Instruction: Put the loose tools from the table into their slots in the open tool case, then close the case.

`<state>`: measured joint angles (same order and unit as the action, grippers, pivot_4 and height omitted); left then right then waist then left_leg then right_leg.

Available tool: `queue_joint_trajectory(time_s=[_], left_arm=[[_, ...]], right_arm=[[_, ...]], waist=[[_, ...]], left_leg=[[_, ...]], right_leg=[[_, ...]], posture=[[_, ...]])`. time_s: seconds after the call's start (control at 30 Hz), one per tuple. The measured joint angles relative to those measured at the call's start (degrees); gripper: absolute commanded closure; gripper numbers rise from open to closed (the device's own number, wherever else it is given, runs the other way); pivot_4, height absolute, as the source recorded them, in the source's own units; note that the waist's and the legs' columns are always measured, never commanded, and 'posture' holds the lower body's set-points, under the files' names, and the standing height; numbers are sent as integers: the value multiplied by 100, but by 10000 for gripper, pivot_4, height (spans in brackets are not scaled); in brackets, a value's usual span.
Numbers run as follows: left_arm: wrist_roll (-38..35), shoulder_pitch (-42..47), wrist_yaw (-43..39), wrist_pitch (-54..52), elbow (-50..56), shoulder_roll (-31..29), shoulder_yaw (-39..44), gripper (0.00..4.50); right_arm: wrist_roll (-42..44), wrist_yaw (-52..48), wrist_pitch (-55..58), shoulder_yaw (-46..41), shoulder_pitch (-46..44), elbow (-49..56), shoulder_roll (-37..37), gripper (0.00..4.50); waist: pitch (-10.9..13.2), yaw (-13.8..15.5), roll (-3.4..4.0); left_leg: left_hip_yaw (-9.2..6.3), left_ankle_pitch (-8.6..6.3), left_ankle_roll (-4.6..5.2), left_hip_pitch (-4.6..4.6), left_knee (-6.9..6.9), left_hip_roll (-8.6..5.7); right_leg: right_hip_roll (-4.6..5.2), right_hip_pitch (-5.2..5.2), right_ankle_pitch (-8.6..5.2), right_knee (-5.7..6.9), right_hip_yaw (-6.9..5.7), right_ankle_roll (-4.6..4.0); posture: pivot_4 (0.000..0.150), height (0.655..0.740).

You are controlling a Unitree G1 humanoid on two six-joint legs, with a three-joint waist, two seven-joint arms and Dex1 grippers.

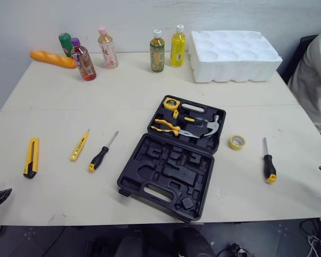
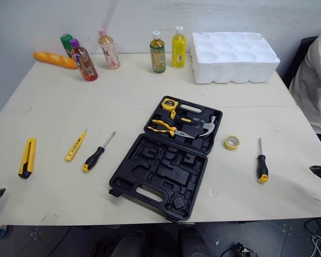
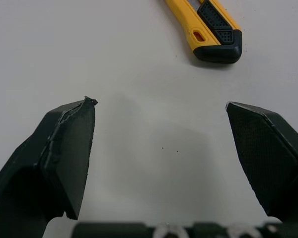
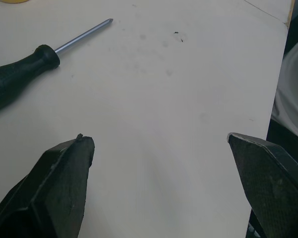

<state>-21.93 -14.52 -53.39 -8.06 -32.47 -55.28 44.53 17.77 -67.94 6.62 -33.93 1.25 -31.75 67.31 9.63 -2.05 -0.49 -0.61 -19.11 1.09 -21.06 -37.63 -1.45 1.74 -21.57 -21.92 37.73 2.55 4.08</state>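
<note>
Starting on the left: my left hand [image 3: 160, 104] is hovering over the near-left corner of the worktop [image 1: 128, 91], fingers spread wide and holding nothing. The utility knife [image 1: 31, 157] is lying just ahead of it and a touch toward the middle. Its long axis is running near-to-far, so the black butt end is pointing back at me. In the left wrist view that end is sitting beyond the fingertips, not between them.

I'm thinking that's the first grab, since the left arm is clearly the nearer one. I'd be reaching forward and turning the wrist so the fingers close across the handle, not along it.

Moving right, the yellow tester [image 1: 79, 145] and the black-handled screwdriver [image 1: 100, 154] are lying side by side, both angled, well apart from the knife. The tool case [image 1: 171, 166] is sitting open mid-worktop, its near half showing empty slots. Past it are the tape roll [image 1: 236, 142] and a second screwdriver [image 1: 268, 163], tip pointing away. My right hand [image 4: 159, 138] is hanging just outboard of that one, wide open too and empty.
</note>
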Motion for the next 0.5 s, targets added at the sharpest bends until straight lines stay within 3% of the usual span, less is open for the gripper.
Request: queue_joint_trajectory(time_s=[0.5], left_arm=[[216,625,142,567,-885,-160,-285,692]], right_arm=[[70,221,210,-13,143,326,-195,0]], waist=[[0,-2,0]], left_leg=[[3,0,0,2,-2,0]], right_leg=[[-1,-1,0,4,0,0]], posture=[[1500,7400]])
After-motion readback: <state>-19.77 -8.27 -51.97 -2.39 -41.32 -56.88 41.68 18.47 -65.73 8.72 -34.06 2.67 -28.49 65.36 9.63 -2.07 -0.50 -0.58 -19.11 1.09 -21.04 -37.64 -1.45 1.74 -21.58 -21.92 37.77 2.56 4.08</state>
